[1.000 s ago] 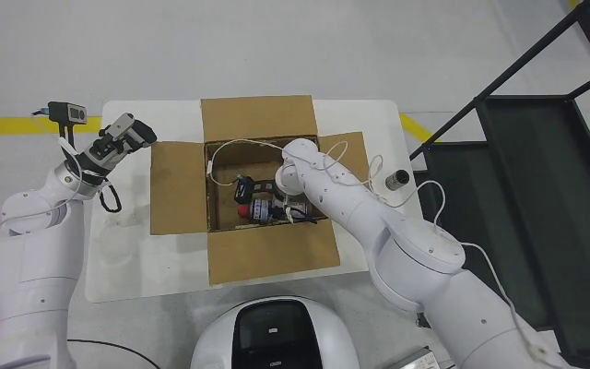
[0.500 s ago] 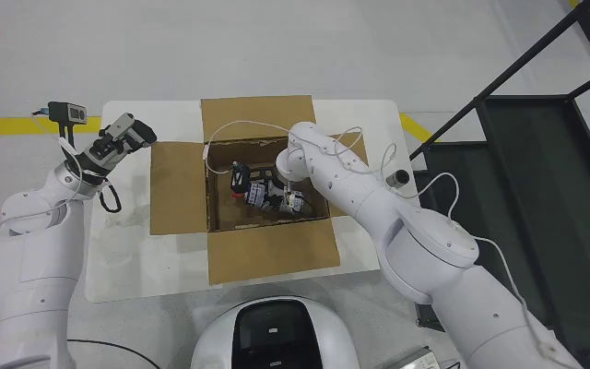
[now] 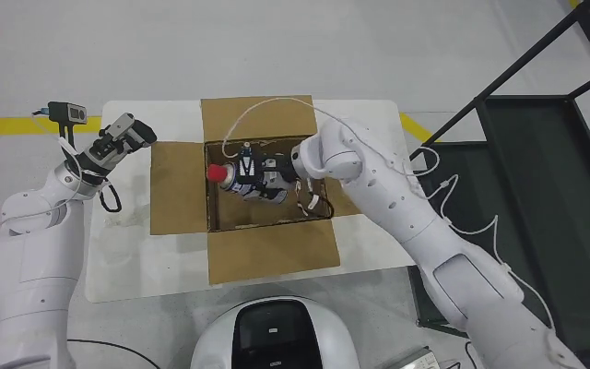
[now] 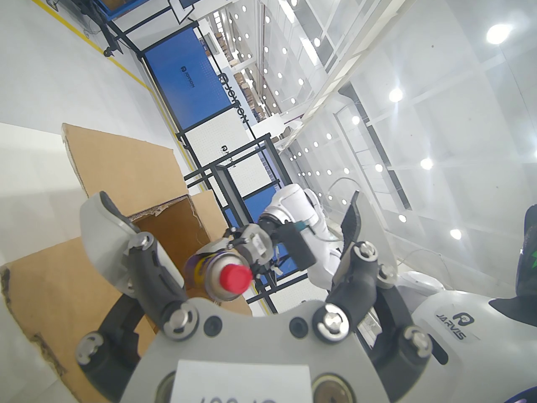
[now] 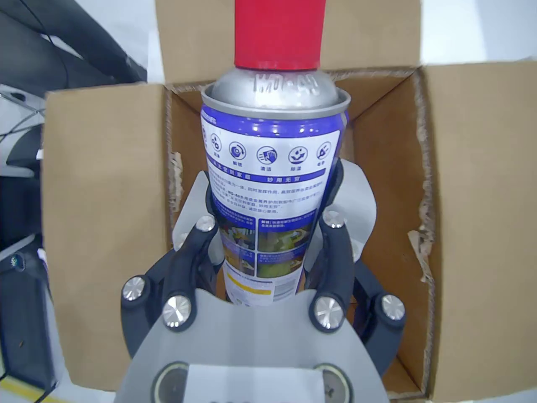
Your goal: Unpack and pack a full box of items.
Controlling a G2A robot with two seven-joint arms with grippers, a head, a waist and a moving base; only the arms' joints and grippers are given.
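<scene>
The left gripper [image 3: 136,132] hangs over the white table [image 3: 129,249], just beside the left flap of the cardboard box [image 3: 177,198], its fingers spread with nothing between them. Over the left part of the open box, the right gripper [image 3: 251,177] is clenched around the body of a blue spray can [image 5: 272,148]. The can is held sideways, its red cap [image 3: 217,172] pointing toward that flap.
</scene>
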